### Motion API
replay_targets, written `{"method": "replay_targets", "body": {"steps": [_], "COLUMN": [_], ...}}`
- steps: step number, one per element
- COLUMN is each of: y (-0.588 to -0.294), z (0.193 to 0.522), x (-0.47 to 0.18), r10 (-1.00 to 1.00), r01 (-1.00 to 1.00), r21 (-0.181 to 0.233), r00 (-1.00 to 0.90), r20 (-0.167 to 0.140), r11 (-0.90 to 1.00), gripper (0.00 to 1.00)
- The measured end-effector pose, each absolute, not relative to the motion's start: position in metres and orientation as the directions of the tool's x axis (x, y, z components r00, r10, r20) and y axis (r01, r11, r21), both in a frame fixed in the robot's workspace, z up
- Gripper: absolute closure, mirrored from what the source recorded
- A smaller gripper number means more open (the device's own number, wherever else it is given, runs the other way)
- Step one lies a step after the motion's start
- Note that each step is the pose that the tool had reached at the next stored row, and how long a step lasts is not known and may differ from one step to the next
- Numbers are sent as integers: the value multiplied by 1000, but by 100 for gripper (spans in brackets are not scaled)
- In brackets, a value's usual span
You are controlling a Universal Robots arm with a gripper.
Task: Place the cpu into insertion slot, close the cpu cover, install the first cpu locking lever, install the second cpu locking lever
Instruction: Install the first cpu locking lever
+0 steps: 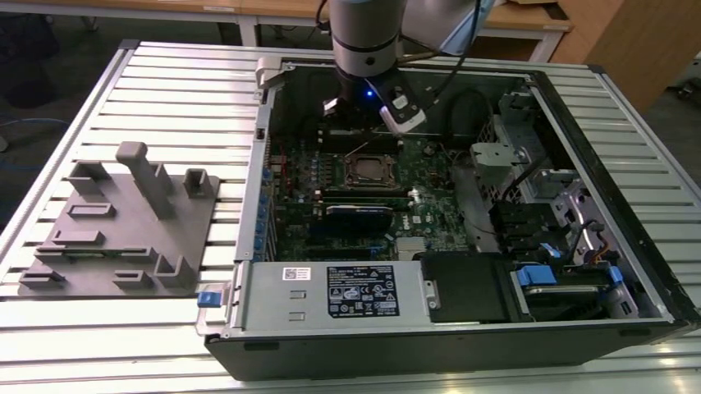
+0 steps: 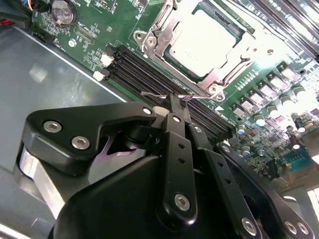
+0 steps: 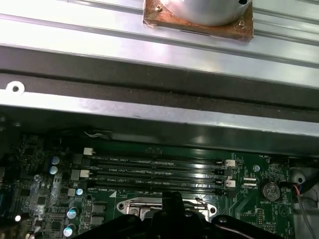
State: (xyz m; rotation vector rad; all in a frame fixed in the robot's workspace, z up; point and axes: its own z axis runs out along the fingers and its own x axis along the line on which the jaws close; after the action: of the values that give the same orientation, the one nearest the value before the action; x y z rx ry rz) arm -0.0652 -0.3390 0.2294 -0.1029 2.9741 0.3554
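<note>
Hovering above the green board, the gripper (image 2: 175,101) is pinched narrow, its tips at a thin wire locking lever (image 2: 152,93). Just beyond lies the cpu (image 2: 204,40), seated in the insertion slot (image 1: 353,174) under the cpu cover (image 2: 154,42).

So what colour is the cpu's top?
The cpu has a dull silver top, best seen in the second wrist view.

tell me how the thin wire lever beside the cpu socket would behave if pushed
The locking lever looks like thin bent wire, so it would probably flex and spring back rather than stay rigid. Being bare, smooth metal, it may slip off the gripper next to it.
</note>
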Motion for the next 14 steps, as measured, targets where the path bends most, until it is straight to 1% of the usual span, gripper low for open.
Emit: {"method": "replay_targets", "body": {"steps": [5, 14], "y": [-339, -339], "z": [224, 220], "x": [-65, -65], "r10": [-51, -50], "r01": [-88, -89], "r21": [228, 231], "r00": [-985, -985], "r20": [-164, -168], "r11": [970, 969], "gripper": [90, 90]}}
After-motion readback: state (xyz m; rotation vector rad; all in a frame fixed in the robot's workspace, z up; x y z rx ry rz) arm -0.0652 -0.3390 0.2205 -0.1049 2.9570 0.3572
